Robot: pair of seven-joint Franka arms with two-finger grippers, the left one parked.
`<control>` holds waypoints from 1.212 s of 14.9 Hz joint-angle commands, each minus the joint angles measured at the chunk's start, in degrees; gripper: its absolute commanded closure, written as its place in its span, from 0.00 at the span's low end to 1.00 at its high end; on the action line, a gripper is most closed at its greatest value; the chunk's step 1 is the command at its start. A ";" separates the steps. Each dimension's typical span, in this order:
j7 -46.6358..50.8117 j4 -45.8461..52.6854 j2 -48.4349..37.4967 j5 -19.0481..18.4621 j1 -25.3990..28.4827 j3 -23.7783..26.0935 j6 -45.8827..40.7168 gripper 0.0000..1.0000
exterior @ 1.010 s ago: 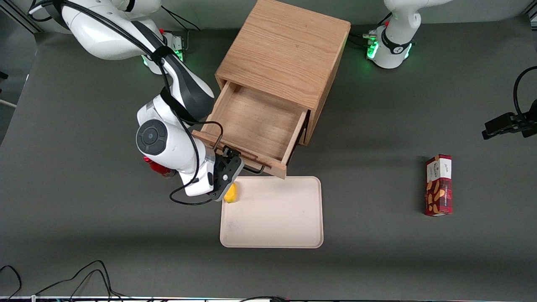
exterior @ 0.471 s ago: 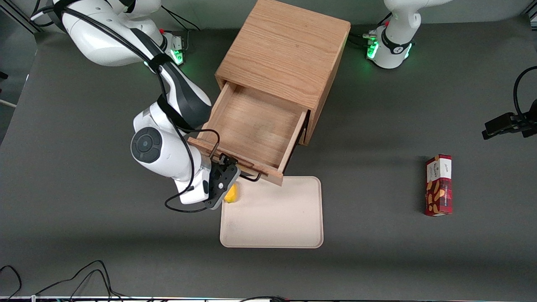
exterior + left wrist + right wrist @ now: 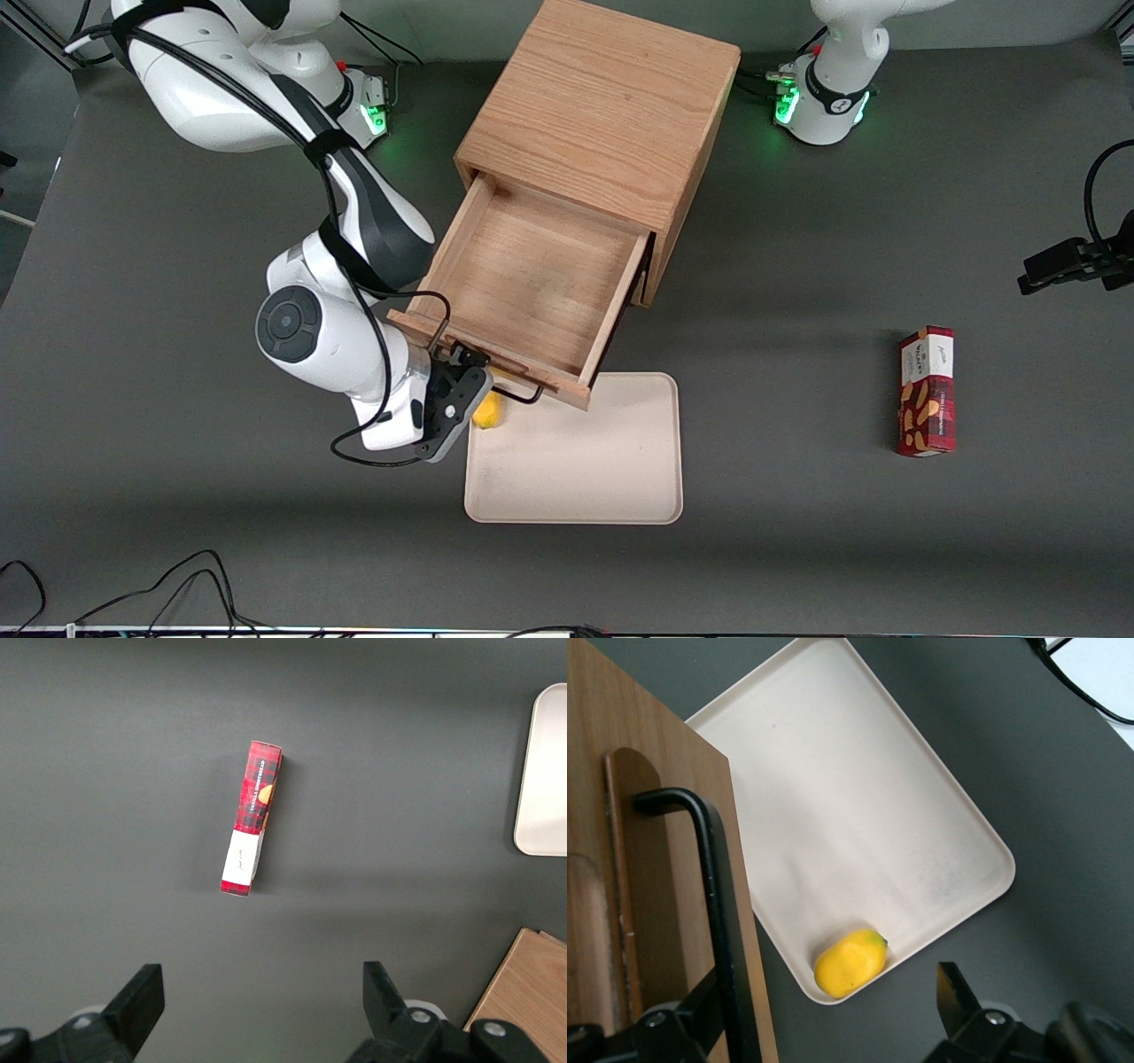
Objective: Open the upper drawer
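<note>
The upper drawer [image 3: 523, 283] stands pulled well out of the cabinet [image 3: 602, 106], its front overhanging the tray [image 3: 576, 461]. The tool [image 3: 474, 377] sits at the black handle [image 3: 518, 390], fingers spread wide, one on either side of the bar without squeezing it.

The upper drawer [image 3: 523, 283] is showing light oak with a fine grain, matching the cabinet [image 3: 602, 106], and its thin handle [image 3: 718, 904] is showing black. The gripper [image 3: 465, 381], at the drawer's front, is showing black fingers [image 3: 957, 992] under a white arm. The tray [image 3: 611, 478] is showing pale cream, the small fruit [image 3: 850, 963] on it bright yellow. The box [image 3: 927, 390] is showing red tartan with a white end. The table [image 3: 177, 532] is showing dark grey.
</note>
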 commanded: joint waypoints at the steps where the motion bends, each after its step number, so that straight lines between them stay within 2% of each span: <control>1: -1.07 3.64 2.01 -1.14 0.31 -0.53 -1.60 0.00; 6: -0.98 4.62 2.28 -1.14 0.31 -0.62 -1.78 0.00; 12: -0.46 7.60 0.61 -0.70 0.66 -0.19 -9.24 0.00; 16: -0.28 8.92 -3.60 -0.43 0.31 -0.18 -14.25 0.00; 18: -0.02 6.04 -7.63 -1.13 0.31 -0.53 -16.00 0.00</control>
